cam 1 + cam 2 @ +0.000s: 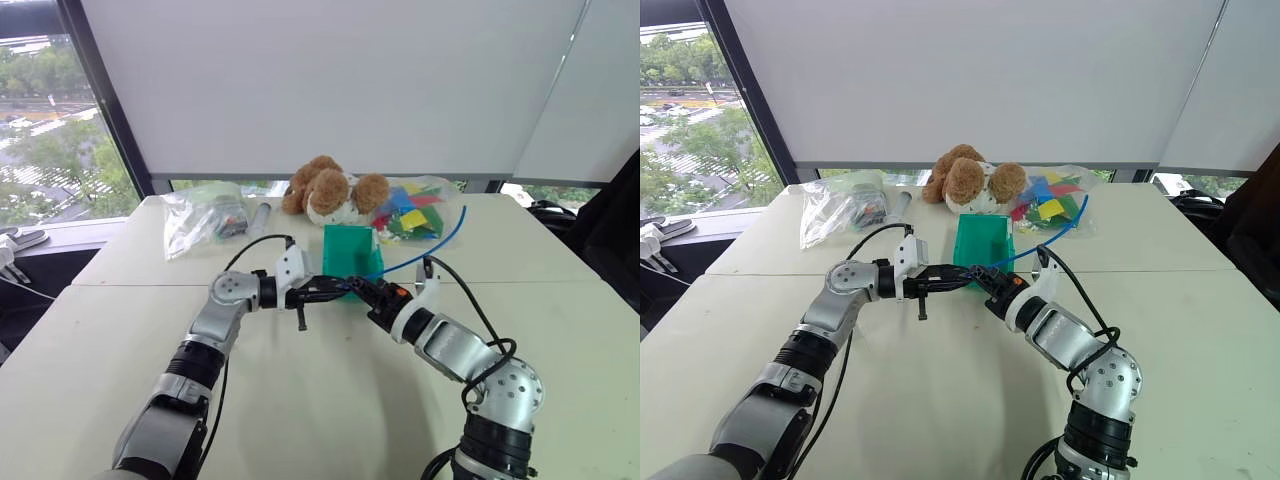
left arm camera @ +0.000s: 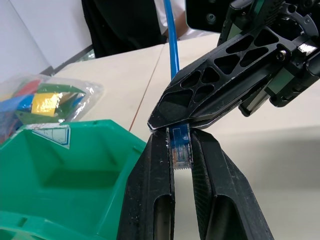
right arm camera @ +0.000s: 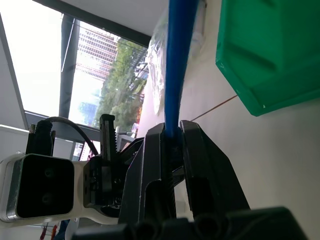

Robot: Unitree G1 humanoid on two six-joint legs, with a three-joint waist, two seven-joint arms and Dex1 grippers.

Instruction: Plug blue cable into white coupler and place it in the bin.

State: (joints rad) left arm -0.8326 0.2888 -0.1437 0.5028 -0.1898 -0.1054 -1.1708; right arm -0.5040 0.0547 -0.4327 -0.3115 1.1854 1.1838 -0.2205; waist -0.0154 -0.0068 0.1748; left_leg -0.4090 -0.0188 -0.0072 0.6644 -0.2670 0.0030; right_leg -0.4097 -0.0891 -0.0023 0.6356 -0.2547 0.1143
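Observation:
In front of the green bin [image 1: 350, 252], above the table, my two grippers meet tip to tip. My left gripper [image 2: 180, 136] is shut on the clear plug of the blue cable [image 2: 173, 55]. The plug is not seated in the coupler. My right gripper [image 3: 172, 126] is shut on the blue cable [image 3: 180, 60] just behind the plug. From there the cable [image 1: 440, 245] arcs up and back to the right, past the bin [image 3: 270, 50].
A brown plush dog [image 1: 330, 192] lies behind the bin. Beside it on the right is a clear bag of coloured pieces [image 1: 415, 212], and another clear bag [image 1: 205, 218] lies at the back left. The near half of the white table [image 1: 330, 400] is bare.

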